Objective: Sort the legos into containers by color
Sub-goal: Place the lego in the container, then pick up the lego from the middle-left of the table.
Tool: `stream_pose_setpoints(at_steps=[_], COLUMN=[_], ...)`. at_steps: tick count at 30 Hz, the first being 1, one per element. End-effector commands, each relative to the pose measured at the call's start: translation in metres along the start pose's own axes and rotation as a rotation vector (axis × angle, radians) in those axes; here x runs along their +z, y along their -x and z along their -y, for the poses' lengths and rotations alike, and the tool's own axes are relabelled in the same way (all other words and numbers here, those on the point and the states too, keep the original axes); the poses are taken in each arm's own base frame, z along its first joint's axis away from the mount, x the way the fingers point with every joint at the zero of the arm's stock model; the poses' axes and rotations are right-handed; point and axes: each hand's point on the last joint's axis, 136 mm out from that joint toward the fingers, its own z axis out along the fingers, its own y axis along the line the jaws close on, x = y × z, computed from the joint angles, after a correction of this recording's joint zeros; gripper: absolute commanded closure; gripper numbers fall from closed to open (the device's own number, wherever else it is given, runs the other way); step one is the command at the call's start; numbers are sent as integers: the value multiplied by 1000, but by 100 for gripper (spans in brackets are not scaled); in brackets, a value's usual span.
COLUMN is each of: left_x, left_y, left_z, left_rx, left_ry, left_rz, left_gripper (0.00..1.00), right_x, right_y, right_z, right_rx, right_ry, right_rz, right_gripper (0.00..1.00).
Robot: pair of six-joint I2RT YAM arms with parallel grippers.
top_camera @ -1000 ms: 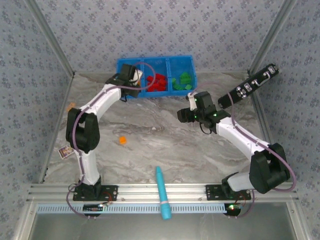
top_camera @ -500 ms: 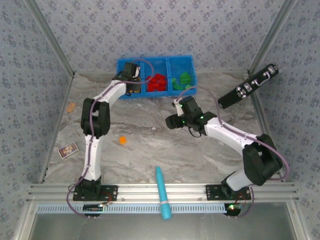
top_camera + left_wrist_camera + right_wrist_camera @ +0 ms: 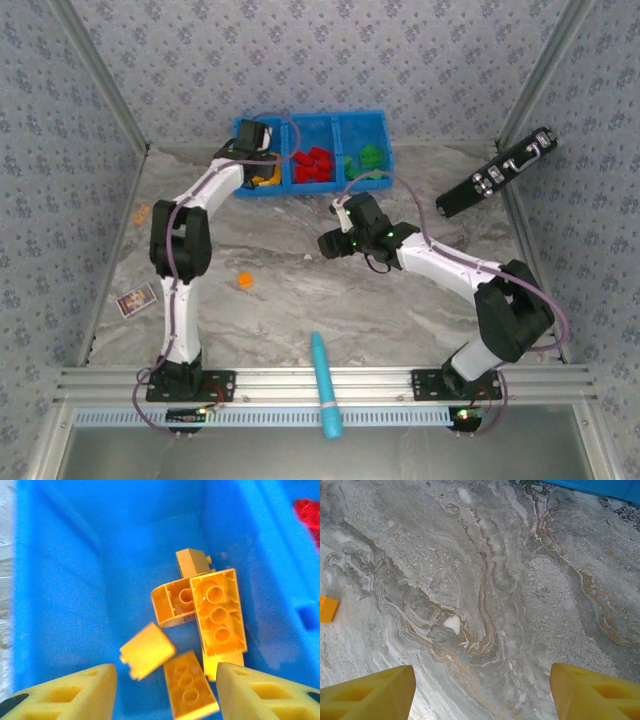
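The blue bin [image 3: 315,122] [image 3: 60,580] stands at the back of the table. My left gripper [image 3: 260,165] [image 3: 165,690] hangs over its left compartment, jaws open. A blurred orange-yellow brick [image 3: 146,650] lies loose below and between the fingers, among several other orange-yellow legos [image 3: 217,612]. Red legos [image 3: 315,165] [image 3: 307,512] fill the middle compartment and green legos [image 3: 368,160] the right one. My right gripper [image 3: 328,245] [image 3: 482,690] is open and empty above bare marble. One orange brick [image 3: 245,281] [image 3: 327,609] lies on the table to its left.
Another orange brick [image 3: 143,213] sits near the left wall, with a small card [image 3: 135,300] nearer the front. A teal pen [image 3: 325,385] lies across the front rail. A long black device [image 3: 497,172] leans at the right wall.
My left gripper has opened over the left compartment and let go of the orange-yellow brick. The right arm has swung left across the table, its jaws still open.
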Motion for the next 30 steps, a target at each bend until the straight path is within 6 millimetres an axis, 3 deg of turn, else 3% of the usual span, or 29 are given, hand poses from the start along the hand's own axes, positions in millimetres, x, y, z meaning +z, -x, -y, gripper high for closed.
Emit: stream_pose_setpoints(at_steps=[1, 5, 10, 15, 18, 24, 30], left_x=[-71, -123, -181, -219, -225, -217, -215], left_y=[32, 11, -41, -92, -126, -187, -223], left_z=[-13, -24, -44, -58, -54, -37, -28], left_rx=[-45, -84, -169, -280, -354, -499, -576], left_ry=[-3, -2, 37, 64, 41, -20, -30], left_rz=[104, 96, 58, 40, -16, -147, -212], left_gripper=[44, 44, 47, 48, 48, 48, 47], right_x=[-1, -3, -1, 7, 11, 17, 18], right_y=[15, 14, 2, -2, -1, 4, 0], right_z=[-9, -7, -7, -10, -11, -11, -12], right_rx=[-20, -19, -14, -21, -23, -21, -25], right_ry=[27, 27, 44, 58, 63, 62, 61], right_rz=[33, 47, 18, -9, -17, -18, -36], right_gripper=[27, 27, 27, 27, 27, 27, 27])
